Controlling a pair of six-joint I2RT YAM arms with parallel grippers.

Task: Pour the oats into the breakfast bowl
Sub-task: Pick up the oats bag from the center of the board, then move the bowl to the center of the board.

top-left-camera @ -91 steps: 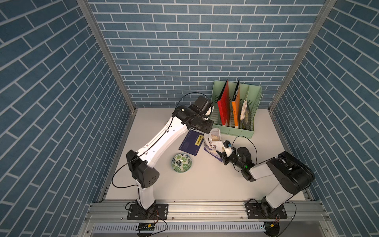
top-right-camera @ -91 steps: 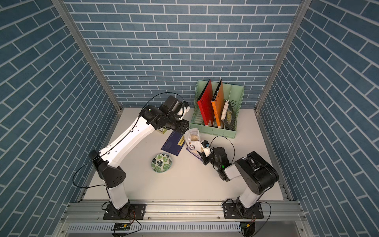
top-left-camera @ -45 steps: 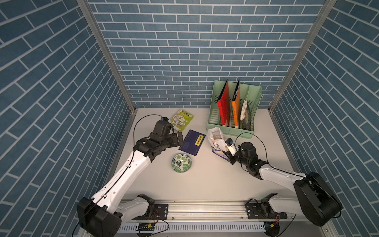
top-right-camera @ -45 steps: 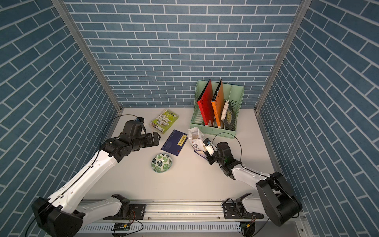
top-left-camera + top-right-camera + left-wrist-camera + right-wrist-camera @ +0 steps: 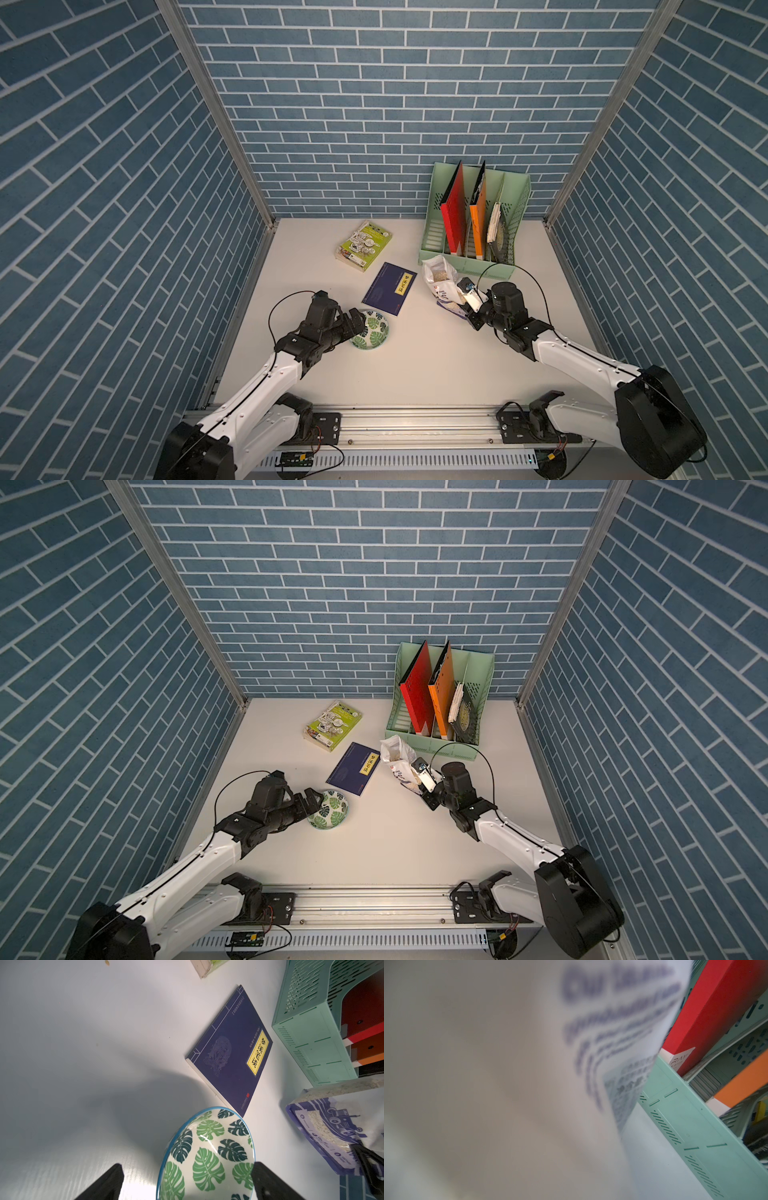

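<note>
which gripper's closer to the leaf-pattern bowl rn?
Left. The left gripper is right at the breakfast bowl, open, with its jaws either side of the bowl's near edge. The right gripper is well off to the side, shut on the oats pouch.

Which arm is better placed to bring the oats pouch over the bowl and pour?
Right. The right gripper has its jaws shut on the pouch. The left gripper, jaws open, sits at the rim of the bowl, apart from the pouch; it looks better suited to steadying the bowl.
</note>
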